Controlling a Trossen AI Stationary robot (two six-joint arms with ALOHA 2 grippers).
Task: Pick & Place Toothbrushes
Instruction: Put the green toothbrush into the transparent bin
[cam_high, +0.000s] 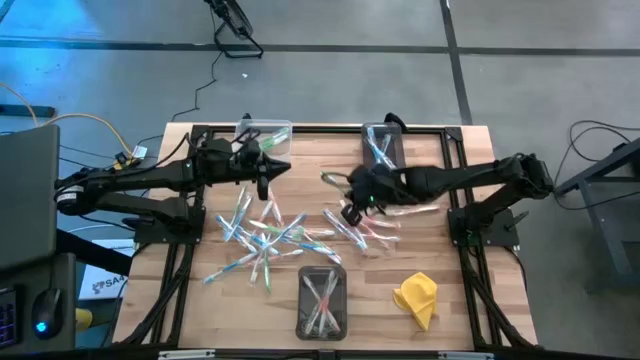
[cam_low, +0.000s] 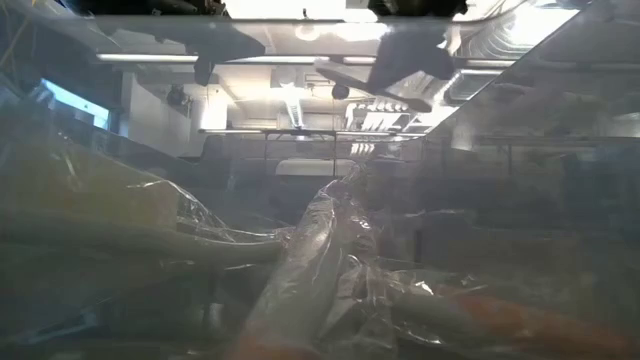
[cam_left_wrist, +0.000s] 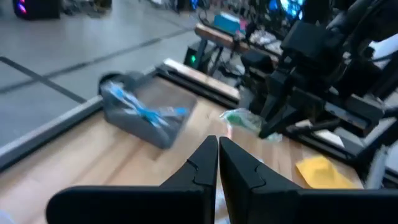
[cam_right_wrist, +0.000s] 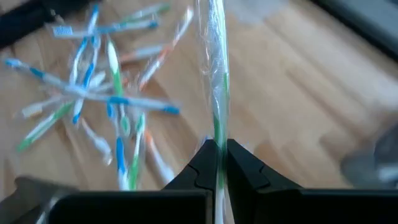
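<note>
Dark bin (cam_high: 322, 302) at the worktop's (cam_high: 200, 300) near edge has a few toothbrushes in it. Loose toothbrushes (cam_high: 262, 235) are scattered mid-worktop. Right gripper (cam_right_wrist: 218, 163) pinches a green wrapped toothbrush (cam_right_wrist: 216, 74) between its fingers (held above the pile). Left gripper (cam_left_wrist: 217, 163), fingers pressed together, holds nothing. Far bins: one (cam_high: 381, 141) holds blue brushes, the other (cam_high: 262, 134) I can't tell.

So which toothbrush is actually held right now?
The green-accented wrapped toothbrush, pinched in the right gripper; the others lie loose on the table or in the bins.
</note>
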